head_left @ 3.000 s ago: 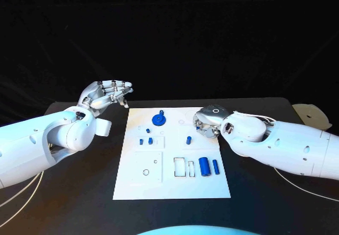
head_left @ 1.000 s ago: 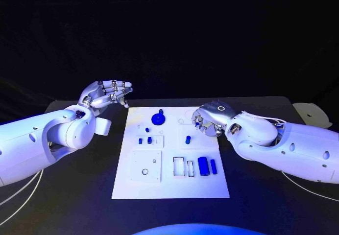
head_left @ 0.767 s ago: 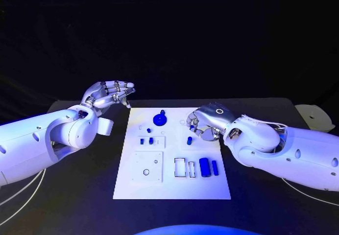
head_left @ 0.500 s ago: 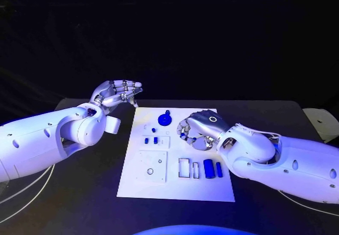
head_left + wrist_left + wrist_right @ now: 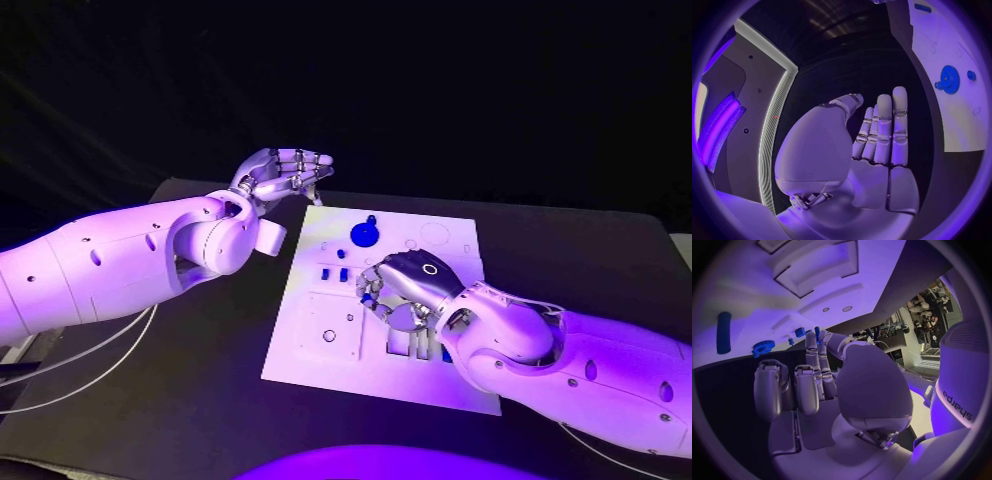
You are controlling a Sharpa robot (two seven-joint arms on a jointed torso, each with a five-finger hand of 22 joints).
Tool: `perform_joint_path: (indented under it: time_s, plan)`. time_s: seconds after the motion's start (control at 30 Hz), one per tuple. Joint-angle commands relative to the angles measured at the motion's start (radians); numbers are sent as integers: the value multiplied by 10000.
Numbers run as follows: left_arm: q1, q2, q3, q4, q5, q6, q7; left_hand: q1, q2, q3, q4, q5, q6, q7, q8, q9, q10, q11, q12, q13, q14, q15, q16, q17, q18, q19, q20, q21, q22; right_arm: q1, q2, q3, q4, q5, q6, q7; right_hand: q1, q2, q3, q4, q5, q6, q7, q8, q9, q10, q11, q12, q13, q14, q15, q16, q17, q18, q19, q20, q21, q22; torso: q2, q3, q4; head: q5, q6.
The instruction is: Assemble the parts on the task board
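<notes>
Fingers (image 5: 378, 292) of right hand (image 5: 404, 290) pinch 1 blue part (image 5: 371, 294); 1 gear (image 5: 365, 234) on the board.

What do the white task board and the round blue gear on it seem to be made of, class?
The flat white task board looks like matte plastic: smooth surface, cleanly cut rectangular recesses, no glare. The round blue gear looks like moulded or printed plastic: even colour, fine teeth showing in the left wrist view. Neither can be confirmed by sight alone.

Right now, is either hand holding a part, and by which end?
Left hand holds nothing, off the task board. Right hand is over the board; its fingers hold a blue part; by which end cannot be told.
</notes>
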Motion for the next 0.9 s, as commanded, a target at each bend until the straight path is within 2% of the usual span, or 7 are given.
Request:
perform_joint_path:
  time_s: [0.03, 0.2, 0.43, 0.9]
  plan:
    - [9, 60, 8, 18, 45, 174, 39, 16, -44, 19, -66, -7, -67, 209, 34, -12, -74, -21, 36, 12, -55, -22, -62, -11, 55, -77, 7, -57, -15, -131, 167, -8, -153, -15, -31, 225, 0, 118, -35, -25, 41, 19, 12, 65, 19, -4, -35, -61, 5, 569, -59, 18, 255, -103, 367, -77, 43, 1656, 9, 11, -16, 167, -68]
    - [10, 108, 7, 17, 45, 192, 28, 16, -44, 19, -66, -7, -67, 209, 34, -12, -74, -21, 36, 12, -55, -22, -62, -11, 55, -77, 7, -57, -15, -292, 395, -22, -398, -29, -7, 243, -3, 119, -32, -29, 53, 13, 14, 64, 22, -4, -34, -67, 4, 570, -58, 21, 260, -102, 365, -78, 38, 1654, 6, 10, -21, 285, -151]
    - [11, 128, 7, 2, 41, 205, 13, 8, -42, 19, -68, -9, -72, 210, 42, -11, -83, -20, 49, 14, -59, -19, -59, -14, 55, -80, 11, -57, -15, -372, 528, -31, -536, -48, 53, 253, -3, 119, -32, -29, 53, 13, 14, 64, 22, -4, -34, -67, 4, 570, -58, 21, 260, -102, 365, -78, 38, 1654, -2, 11, -15, 327, -220]
    - [11, 141, 7, -6, 38, 236, -17, 8, -42, 19, -68, -9, -72, 210, 42, -11, -83, -20, 49, 14, -59, -19, -59, -14, 55, -80, 11, -57, -15, -410, 639, -56, -653, -63, 233, 264, -17, 121, -32, -32, 69, 0, 20, 61, 27, -4, -29, -80, 3, 574, -57, 29, 277, -102, 366, -79, 38, 1655, 2, 17, -23, 385, -276]
